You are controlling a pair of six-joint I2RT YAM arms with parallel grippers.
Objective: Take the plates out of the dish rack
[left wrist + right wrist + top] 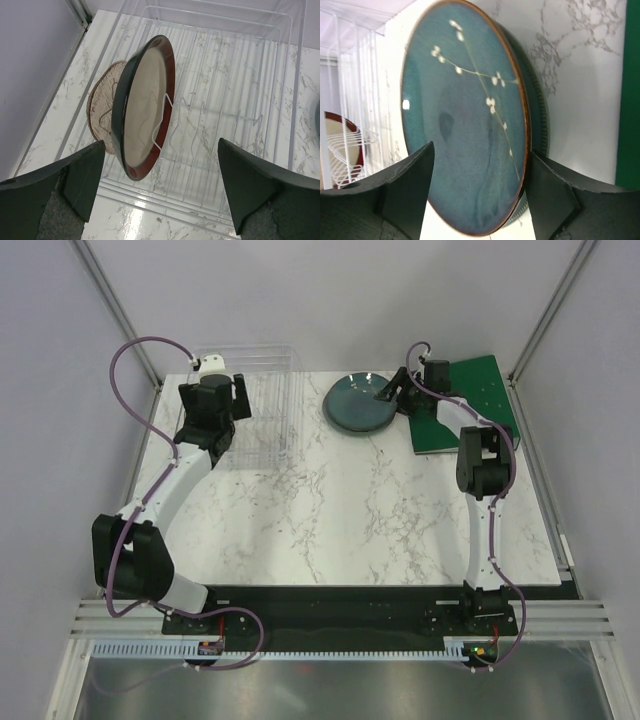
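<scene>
The clear dish rack (262,390) stands at the table's back left. A cream plate (145,105) with a reddish-brown rim stands upright in its wire dividers (210,120). My left gripper (160,185) is open and empty, just in front of the rack, with the plate ahead between its fingers; the top view shows it at the rack's left side (238,400). A grey-green plate (465,120) lies on a dark grey plate (541,115), back centre on the table (355,402). My right gripper (477,195) is open and straddles their right rim.
A flat green board (470,405) lies at the back right, under my right arm's wrist. Grey walls and metal frame posts close in the table at the back and sides. The rack (350,100) also shows at the left of the right wrist view.
</scene>
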